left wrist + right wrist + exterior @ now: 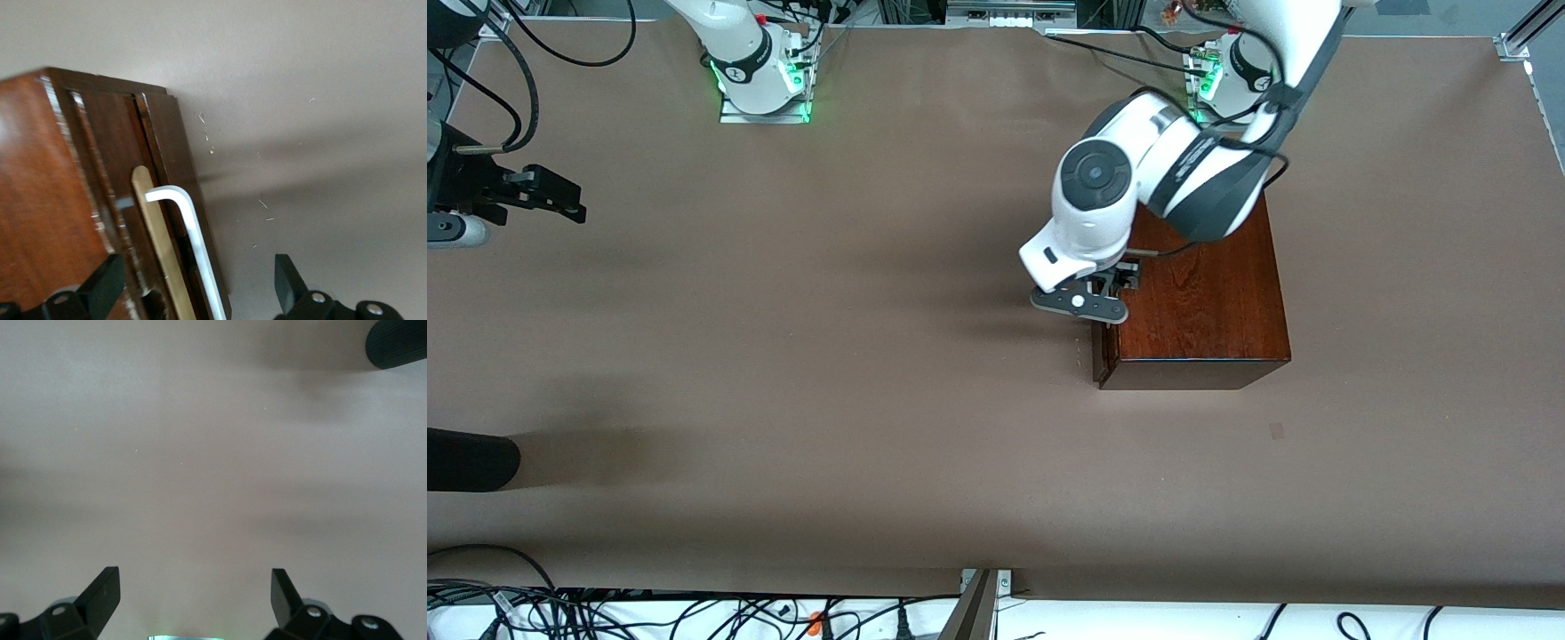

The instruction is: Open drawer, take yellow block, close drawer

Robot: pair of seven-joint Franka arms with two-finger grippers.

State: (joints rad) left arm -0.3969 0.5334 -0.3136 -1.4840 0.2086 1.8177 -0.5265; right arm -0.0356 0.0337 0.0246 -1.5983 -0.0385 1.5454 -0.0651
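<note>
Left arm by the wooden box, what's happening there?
The left end effector is down at the drawer front of the wooden box, fingers open on either side of the white handle, not closed on it. The drawer looks shut or barely cracked, and no yellow block is visible. The right end effector waits open over bare table at the right arm's end.

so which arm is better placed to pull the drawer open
The left. Its gripper is open right at the drawer's white handle, one finger on each side of it. The right gripper waits over bare table at the right arm's end, away from the wooden box.
</note>
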